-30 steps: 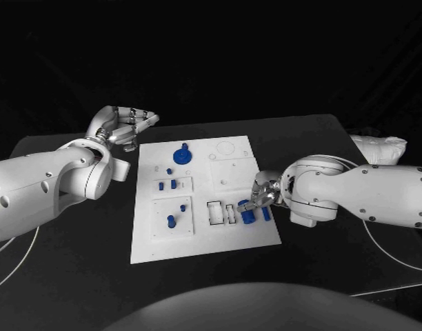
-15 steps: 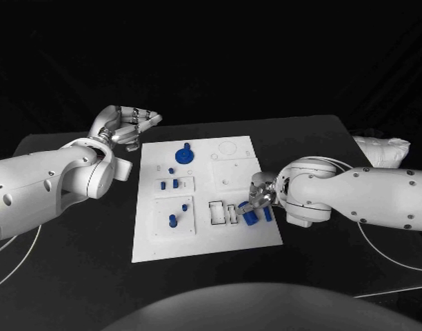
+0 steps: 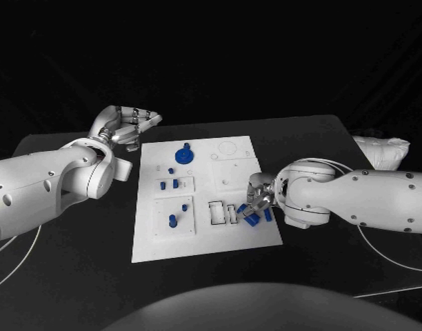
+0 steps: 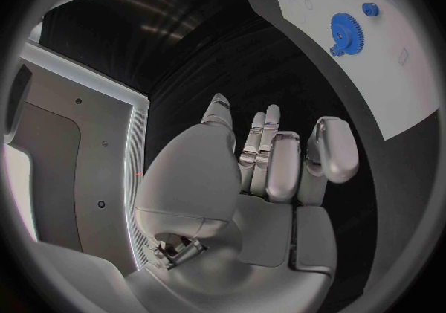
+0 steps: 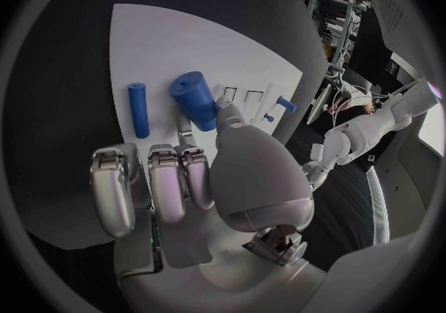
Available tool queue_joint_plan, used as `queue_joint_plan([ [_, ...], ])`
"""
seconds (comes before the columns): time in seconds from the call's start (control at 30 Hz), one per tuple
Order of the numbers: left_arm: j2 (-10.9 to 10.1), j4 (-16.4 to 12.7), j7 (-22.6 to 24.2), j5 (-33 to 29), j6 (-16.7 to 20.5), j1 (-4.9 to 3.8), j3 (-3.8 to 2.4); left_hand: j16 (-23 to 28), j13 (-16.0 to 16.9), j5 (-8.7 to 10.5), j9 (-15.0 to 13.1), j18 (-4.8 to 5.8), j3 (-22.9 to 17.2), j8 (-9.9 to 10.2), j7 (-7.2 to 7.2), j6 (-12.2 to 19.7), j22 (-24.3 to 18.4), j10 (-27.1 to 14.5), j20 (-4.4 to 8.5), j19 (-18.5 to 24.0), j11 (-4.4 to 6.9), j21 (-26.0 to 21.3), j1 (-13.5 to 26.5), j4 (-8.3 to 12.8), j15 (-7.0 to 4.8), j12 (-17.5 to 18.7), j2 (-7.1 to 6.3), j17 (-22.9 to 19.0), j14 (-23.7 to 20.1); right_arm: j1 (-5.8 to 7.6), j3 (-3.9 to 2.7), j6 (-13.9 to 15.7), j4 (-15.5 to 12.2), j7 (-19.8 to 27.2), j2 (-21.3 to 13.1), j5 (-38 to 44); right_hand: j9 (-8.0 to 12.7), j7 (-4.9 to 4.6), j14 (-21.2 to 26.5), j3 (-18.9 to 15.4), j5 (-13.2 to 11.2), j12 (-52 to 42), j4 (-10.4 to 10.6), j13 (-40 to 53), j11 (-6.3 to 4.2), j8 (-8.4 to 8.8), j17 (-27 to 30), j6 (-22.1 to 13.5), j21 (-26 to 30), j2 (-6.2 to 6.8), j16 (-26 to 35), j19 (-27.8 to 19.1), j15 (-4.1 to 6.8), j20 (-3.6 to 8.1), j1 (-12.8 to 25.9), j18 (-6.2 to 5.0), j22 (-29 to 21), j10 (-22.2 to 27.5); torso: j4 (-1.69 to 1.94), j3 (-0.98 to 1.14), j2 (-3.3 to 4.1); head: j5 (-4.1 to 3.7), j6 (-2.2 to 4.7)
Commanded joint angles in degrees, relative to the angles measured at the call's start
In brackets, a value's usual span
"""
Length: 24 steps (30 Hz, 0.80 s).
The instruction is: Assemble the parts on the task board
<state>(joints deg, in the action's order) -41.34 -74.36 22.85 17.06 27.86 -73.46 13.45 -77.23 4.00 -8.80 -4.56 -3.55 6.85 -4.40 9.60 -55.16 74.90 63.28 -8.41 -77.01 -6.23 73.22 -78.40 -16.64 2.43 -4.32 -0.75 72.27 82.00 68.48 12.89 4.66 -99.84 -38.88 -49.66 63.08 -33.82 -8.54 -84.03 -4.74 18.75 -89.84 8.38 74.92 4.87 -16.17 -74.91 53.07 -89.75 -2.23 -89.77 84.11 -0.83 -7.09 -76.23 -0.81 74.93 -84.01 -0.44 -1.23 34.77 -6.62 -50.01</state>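
Observation:
The white task board (image 3: 203, 238) lies in the middle of the black table. At its near right part my right hand (image 3: 256, 198) pinches a thick blue cylinder (image 3: 252, 216) (image 5: 194, 99) between thumb and fingertip, tilted just over the board. A thin blue peg (image 3: 267, 214) (image 5: 137, 110) lies flat beside it. Two empty rectangular slots (image 3: 221, 212) sit just left of the hand. A blue gear (image 3: 183, 154) (image 4: 346, 28) stands at the far side, and several small blue parts (image 3: 168, 184) stand in the left blocks. My left hand (image 3: 125, 125) (image 4: 270, 164) hovers off the board's far left corner, fingers curled in, holding nothing.
A white crumpled bundle (image 3: 381, 148) lies at the table's right edge behind my right arm. Thin cables (image 3: 390, 255) run along the table on both sides. Bare black table (image 3: 72, 262) lies left of and in front of the board.
The thick blue cylinder has tipped and shifted slightly toward the board's near edge in my right hand's fingers. My left hand has stayed where it was.

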Motion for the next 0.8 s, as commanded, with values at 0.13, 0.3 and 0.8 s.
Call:
queue_joint_plan([
  [0.13, -0.1, -0.2, 0.3, 0.2, -0.8, -0.04, -0.05, 0.4, 0.0, -0.35, 0.0, -0.46, 0.3, 0.1, -0.12, 0.2, 8.9, -0.3, -0.02, 0.4, 0.0, -0.4, 0.1, 0.0, -0.13, 0.2, 0.44, 0.0, -0.4, -0.74, 0.63, 4.4, -0.5, -0.1, -1.0, -5.3, 20.0, 0.29, -6.0, 11.0, -0.3, -0.2, -9.7, 15.1, -0.34, 0.65, -15.1, 1.3, -0.3, -2.99, -0.2, 5.9, -0.6, -0.46, -3.6, 0.81, 15.1, -6.0, -0.03, 0.01, -0.05, 0.27, 0.01],
  [0.3, -0.2, -0.2, 0.2, 0.3, -0.7, -0.04, -0.05, 0.4, 0.0, -0.35, 0.0, -0.46, 0.3, 0.1, -0.12, 0.2, 8.9, -0.3, -0.02, 0.4, 0.0, -0.4, 0.1, 0.0, -0.13, 0.2, 0.44, 0.0, -0.4, -0.43, 0.6, 8.1, -1.3, 2.2, -2.0, -11.3, 20.4, 1.14, -6.0, 12.7, -0.8, -0.2, -10.7, 15.1, -1.08, 0.52, -15.1, 3.8, -0.3, -2.9, -0.2, 5.9, -0.3, -0.39, -3.5, 0.81, 15.1, -6.0, -0.04, -0.01, -0.09, 0.41, 0.01],
  [0.8, -0.4, -0.3, 0.1, 0.4, -0.6, -0.04, -0.04, 0.4, 0.0, -0.35, 0.0, -0.47, 0.3, 0.1, -0.12, 0.2, 8.9, -0.3, -0.02, 0.4, 0.0, -0.4, 0.0, 0.0, -0.13, 0.2, 0.48, -0.1, -0.4, 0.49, 0.54, 11.4, -1.1, 6.1, -3.0, -21.1, 21.5, 2.0, -6.0, 14.8, -1.6, -0.2, -11.5, 15.1, -1.85, 2.65, -15.1, 6.6, -0.3, -1.99, -0.2, 5.9, 0.62, 0.48, -2.0, 0.81, 15.1, -6.0, -0.06, 0.0, 0.0, 0.61, 0.01],
])
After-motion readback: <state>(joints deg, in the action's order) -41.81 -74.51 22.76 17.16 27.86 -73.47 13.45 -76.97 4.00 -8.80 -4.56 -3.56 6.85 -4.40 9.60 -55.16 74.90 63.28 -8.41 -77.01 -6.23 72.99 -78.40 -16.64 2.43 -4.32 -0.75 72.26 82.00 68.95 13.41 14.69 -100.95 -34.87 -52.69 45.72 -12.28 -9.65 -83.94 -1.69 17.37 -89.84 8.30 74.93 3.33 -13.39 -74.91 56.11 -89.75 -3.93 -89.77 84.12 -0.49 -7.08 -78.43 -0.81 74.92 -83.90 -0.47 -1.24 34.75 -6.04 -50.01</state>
